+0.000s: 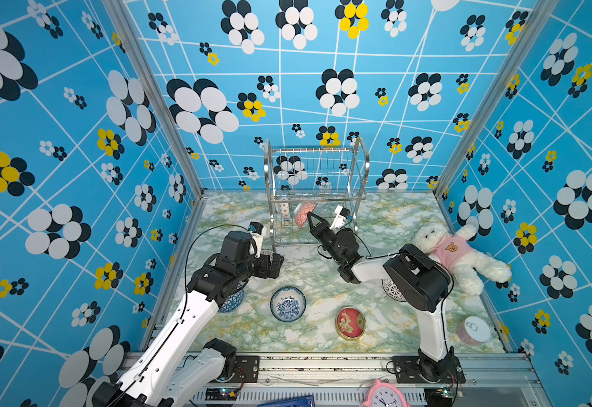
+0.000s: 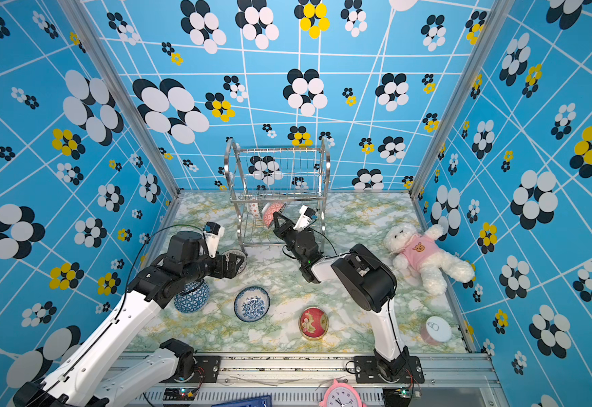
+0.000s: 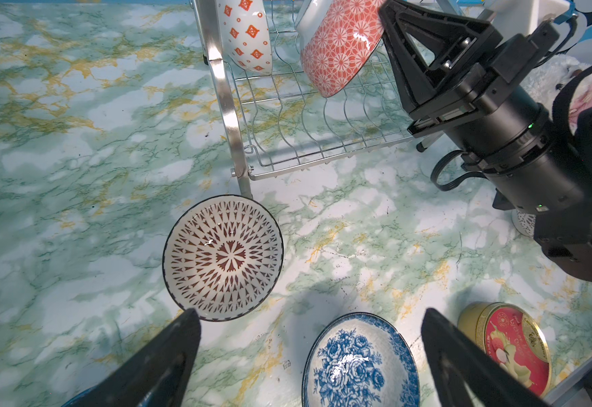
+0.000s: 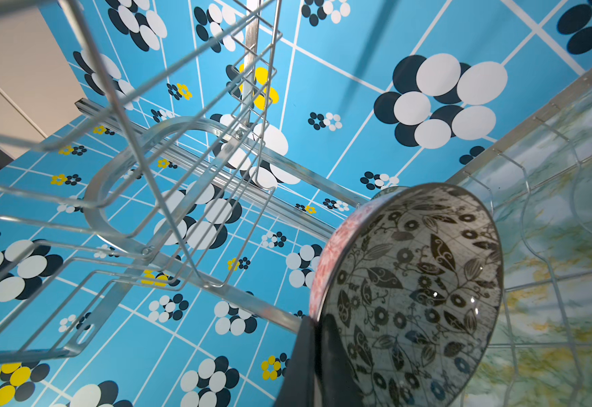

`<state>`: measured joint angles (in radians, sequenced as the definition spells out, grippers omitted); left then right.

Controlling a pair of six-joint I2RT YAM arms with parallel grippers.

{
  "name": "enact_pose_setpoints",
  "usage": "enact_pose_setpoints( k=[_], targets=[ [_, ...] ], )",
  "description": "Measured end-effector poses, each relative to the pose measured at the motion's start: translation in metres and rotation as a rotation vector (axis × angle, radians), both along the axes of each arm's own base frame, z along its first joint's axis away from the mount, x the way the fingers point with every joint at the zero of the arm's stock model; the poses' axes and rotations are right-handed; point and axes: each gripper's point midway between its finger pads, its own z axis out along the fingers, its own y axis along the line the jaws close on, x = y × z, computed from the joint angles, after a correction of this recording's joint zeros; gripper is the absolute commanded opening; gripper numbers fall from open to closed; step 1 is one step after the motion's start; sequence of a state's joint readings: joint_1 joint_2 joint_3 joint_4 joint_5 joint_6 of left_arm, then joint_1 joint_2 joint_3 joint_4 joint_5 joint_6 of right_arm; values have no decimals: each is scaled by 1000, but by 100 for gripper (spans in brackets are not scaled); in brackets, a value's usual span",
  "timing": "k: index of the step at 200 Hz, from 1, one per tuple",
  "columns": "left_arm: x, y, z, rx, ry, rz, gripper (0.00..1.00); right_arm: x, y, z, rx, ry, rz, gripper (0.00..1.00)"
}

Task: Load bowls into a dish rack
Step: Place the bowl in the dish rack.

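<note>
The steel dish rack (image 1: 317, 169) (image 2: 276, 169) stands at the back of the table. On its lower tier a white bowl with red diamonds (image 3: 248, 35) leans on edge. Beside it my right gripper (image 1: 310, 216) (image 4: 313, 320) is shut on the rim of a red-pink bowl (image 3: 340, 49) (image 4: 410, 292), tilted over the slot wires. My left gripper (image 3: 310, 313) (image 1: 273, 264) hangs open and empty, well above the table, with a brown-patterned bowl (image 3: 222, 257) below and ahead by the rack's foot. A blue floral bowl (image 1: 287, 303) and a blue geometric bowl (image 2: 191, 297) sit near the front. Another patterned bowl (image 1: 393, 290) is half hidden under the right arm.
A flat red tin (image 1: 350, 322) lies at the front centre. A white teddy bear (image 1: 456, 253) lies along the right wall. A can with a white lid (image 1: 474, 329) stands at the front right. A pink clock (image 1: 384, 394) sits below the table's front rail.
</note>
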<state>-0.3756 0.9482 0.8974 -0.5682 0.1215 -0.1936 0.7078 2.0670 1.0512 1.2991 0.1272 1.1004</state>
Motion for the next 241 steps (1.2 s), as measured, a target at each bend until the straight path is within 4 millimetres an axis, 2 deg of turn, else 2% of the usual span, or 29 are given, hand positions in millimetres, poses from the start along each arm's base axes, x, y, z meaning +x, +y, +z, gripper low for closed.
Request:
enact_pose_setpoints(
  k=[36, 106, 164, 195, 241],
  targets=[
    [0, 0, 0, 0, 0, 0, 99, 8, -2, 5, 8, -15, -2, 0],
    [0, 0, 0, 0, -1, 0, 99, 24, -3, -17, -16, 2, 10, 0],
    [0, 0, 0, 0, -1, 0, 99, 29, 5, 2, 13, -36, 44, 0],
    [0, 0, 0, 1, -1, 0, 99, 33, 4, 5, 16, -40, 59, 0],
    [0, 0, 0, 0, 0, 0, 99, 46, 5, -12, -1, -14, 86, 0]
  ],
)
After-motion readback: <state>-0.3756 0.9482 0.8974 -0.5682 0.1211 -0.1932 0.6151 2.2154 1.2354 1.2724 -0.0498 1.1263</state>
